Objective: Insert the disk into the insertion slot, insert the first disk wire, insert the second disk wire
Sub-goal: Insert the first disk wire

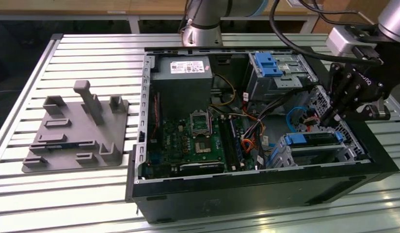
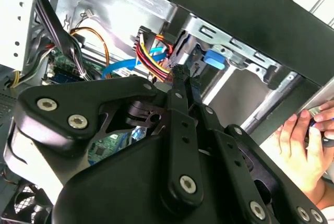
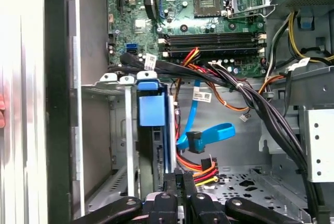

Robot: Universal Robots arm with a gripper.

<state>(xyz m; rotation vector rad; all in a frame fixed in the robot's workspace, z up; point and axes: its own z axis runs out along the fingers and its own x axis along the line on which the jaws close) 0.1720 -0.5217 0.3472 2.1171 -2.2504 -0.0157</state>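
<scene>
The disk (image 1: 314, 138), in its blue carrier, sits inside the silver insertion slot (image 1: 316, 154) at the case's lower corner on the exterior view's right. The first wrist view looks at the disk (image 3: 152, 110) edge-on in the insertion slot (image 3: 107, 85). My gripper (image 1: 327, 118) hangs just beside the slot. Its fingers (image 3: 171, 185) stand nearly together, pinched on the end of a red, yellow and orange disk wire (image 3: 195, 164), which also shows in the second wrist view (image 2: 152, 52). A blue disk wire (image 3: 201, 138) hangs loose beside it, plug free.
The green motherboard (image 1: 193, 141) and grey power supply (image 1: 182, 73) fill the case's left half in the exterior view. A taller grey cage with a blue clip (image 1: 267, 65) stands at the back. Black cable bundles (image 3: 250, 98) cross nearby. A person's hand (image 2: 300, 140) rests outside the case wall. A grey fixture plate (image 1: 80, 128) lies on the table.
</scene>
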